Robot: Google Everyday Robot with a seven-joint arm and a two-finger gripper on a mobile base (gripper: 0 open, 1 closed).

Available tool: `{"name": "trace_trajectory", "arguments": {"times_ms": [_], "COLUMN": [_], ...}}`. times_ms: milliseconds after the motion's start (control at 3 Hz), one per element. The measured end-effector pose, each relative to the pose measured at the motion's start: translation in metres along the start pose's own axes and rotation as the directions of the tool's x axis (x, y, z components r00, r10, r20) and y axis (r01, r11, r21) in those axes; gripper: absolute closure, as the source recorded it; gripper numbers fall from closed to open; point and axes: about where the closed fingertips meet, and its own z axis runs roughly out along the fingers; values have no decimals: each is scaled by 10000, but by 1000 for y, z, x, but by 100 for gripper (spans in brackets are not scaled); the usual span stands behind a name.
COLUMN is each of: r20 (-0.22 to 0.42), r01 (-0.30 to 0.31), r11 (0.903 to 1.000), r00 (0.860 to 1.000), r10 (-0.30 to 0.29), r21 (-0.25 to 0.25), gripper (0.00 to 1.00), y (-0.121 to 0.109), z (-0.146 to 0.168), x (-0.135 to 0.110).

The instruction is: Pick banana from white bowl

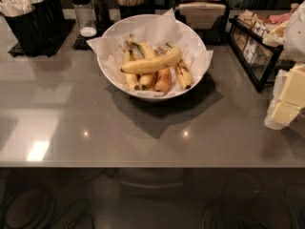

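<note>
The gripper (288, 104) hangs at the far right edge of the grey counter (143, 132), well apart from the white bowl (110, 75). From here I cannot tell whether its grip is slack or closed, and nothing looks to be in it.

The banana (151, 63) lies across the top of the pile in the bowl, its stem up to the right and its tip down to the left. The reach has hardly begun, I'd say. The best approach is probably from above, with the jaws set across the banana's middle, so they clear the fruit under it and the crinkled paper liner (157, 27).

Below it lie shorter spotted bananas (143, 79) and an orange-tinted stubby one (163, 80). At the far left a black caddy (24, 25) holds white plastic cutlery, and at the right a wire rack (250, 42) holds what may be small packets.
</note>
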Motion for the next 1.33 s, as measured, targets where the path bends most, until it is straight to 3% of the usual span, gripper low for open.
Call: {"name": "trace_trajectory", "arguments": {"times_ms": [333, 667, 1000, 1333], "r20": [1, 812, 2531, 4272], "r01": [0, 272, 1099, 2259], "r11": [10000, 9996, 9926, 9676], "r00": [10000, 9964, 9629, 8903], "r10": [0, -262, -933, -1581], "r21": [0, -114, -523, -1128], "gripper": [0, 0, 0, 0], "y": [0, -9, -38, -66], "z": [0, 7, 34, 63], "x": [0, -12, -51, -106]}}
